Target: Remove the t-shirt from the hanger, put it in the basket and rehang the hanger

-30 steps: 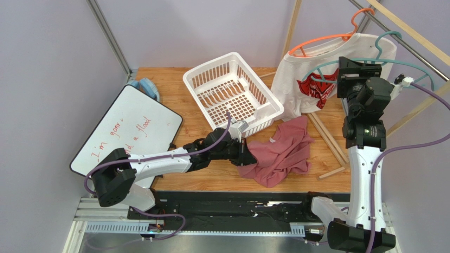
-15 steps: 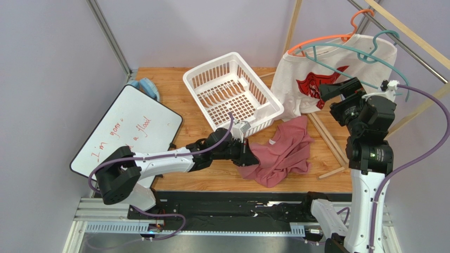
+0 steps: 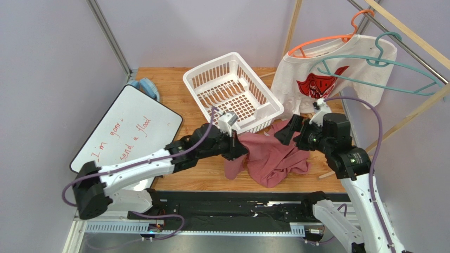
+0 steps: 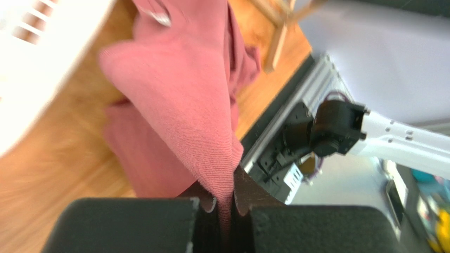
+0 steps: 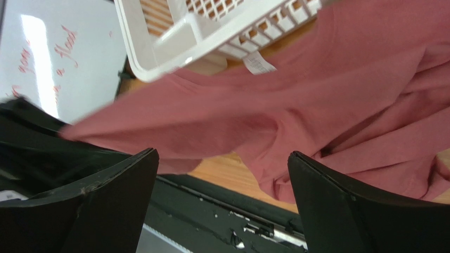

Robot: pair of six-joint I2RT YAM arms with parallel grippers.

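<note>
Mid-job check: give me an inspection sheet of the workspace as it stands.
Surface: wooden table, partly covered.
Job's things: t-shirt crumpled on the table, off the hanger; hanger bare at upper right.
Clutter: white basket, whiteboard, white t-shirt on orange hanger.
Grippers: left gripper shut on the t-shirt; right gripper open above it.
Cables: purple cables, no snag seen.
Surroundings: lilac walls, metal poles.

Overhead view and close wrist views share t-shirt (image 3: 274,158).

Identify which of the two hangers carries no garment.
The teal hanger: it hangs bare, whereas the orange hanger beside it holds the white t-shirt with a red graphic.
</note>
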